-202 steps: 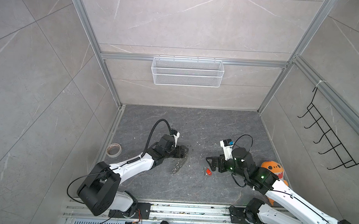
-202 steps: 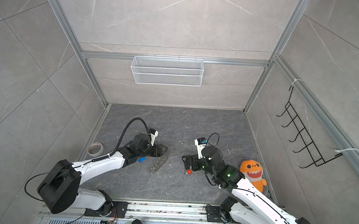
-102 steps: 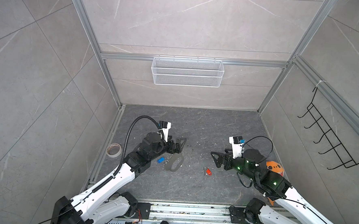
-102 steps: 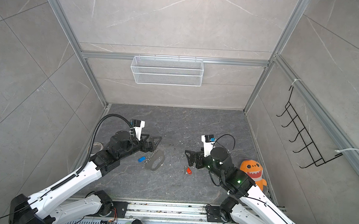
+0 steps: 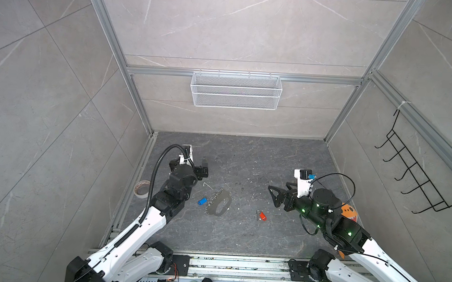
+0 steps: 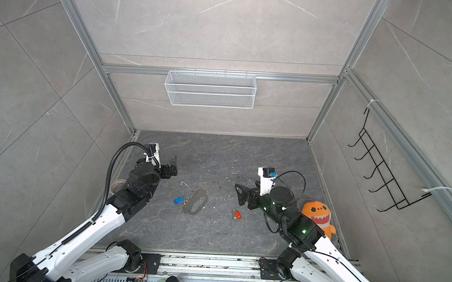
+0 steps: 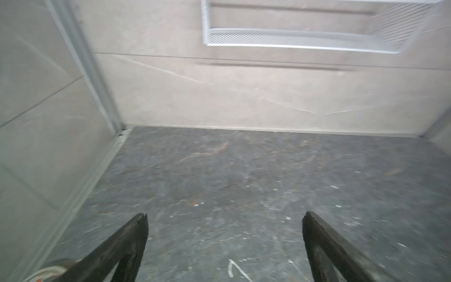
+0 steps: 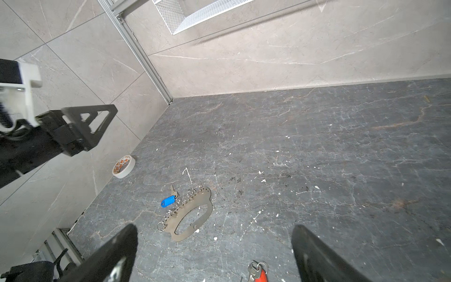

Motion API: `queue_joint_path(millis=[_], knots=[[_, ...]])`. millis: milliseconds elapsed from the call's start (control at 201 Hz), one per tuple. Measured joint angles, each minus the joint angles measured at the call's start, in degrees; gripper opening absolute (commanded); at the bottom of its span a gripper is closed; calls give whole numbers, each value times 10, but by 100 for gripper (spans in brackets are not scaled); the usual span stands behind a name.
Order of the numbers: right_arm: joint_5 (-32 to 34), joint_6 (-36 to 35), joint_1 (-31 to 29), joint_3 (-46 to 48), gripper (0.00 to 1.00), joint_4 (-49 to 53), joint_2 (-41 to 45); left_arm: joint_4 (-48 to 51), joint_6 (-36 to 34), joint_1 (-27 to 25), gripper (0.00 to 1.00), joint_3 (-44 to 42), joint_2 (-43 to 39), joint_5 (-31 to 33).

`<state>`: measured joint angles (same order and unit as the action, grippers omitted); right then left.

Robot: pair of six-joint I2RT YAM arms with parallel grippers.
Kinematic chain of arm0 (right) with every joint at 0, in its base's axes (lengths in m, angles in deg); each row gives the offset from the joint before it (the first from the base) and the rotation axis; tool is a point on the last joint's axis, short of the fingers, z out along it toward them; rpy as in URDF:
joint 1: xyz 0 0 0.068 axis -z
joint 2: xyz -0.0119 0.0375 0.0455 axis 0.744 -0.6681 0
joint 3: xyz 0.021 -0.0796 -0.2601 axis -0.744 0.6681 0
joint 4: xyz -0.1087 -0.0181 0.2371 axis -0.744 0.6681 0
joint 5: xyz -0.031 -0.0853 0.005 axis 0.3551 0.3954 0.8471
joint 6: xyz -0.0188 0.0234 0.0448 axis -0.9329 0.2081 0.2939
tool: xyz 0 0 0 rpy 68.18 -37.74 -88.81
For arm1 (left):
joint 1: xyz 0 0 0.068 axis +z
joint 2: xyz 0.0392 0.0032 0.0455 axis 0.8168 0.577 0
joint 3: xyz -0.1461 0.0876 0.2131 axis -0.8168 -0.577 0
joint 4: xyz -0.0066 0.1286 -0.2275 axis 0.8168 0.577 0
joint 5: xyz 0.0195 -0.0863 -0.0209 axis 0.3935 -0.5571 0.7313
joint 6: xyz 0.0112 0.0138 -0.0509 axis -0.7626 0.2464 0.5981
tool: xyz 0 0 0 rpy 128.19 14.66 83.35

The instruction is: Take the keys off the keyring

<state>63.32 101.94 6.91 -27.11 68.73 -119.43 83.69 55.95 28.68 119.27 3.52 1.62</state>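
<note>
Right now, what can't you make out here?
- Blue key: on the keyring or free? Too small in both top views; rings crowd it in right wrist view.
- Red key: cut off by the frame edge, right wrist view.
- Tape roll: blurred, edge-cut, left wrist view.
- Toy: mostly behind right arm, in a top view.

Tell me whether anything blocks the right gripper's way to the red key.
Nothing visible does. The open right gripper hangs over bare floor, with the red key lying close by; the keyring and blue key lie apart, farther left in both top views.
</note>
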Motion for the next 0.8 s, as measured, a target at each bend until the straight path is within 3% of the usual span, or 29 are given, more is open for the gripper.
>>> queue_joint_path(millis=[135,259,578,802], knots=[[0,0,0,0,100,0,0,-10,0,133,100,-28,66,9],[0,0,0,3,100,0,3,-40,-7,199,100,-80,122,-6],[0,0,0,6,100,2,16,-181,-50,228,100,-146,225,-60],[4,0,0,26,100,-1,18,-344,-64,232,100,-215,259,-93]])
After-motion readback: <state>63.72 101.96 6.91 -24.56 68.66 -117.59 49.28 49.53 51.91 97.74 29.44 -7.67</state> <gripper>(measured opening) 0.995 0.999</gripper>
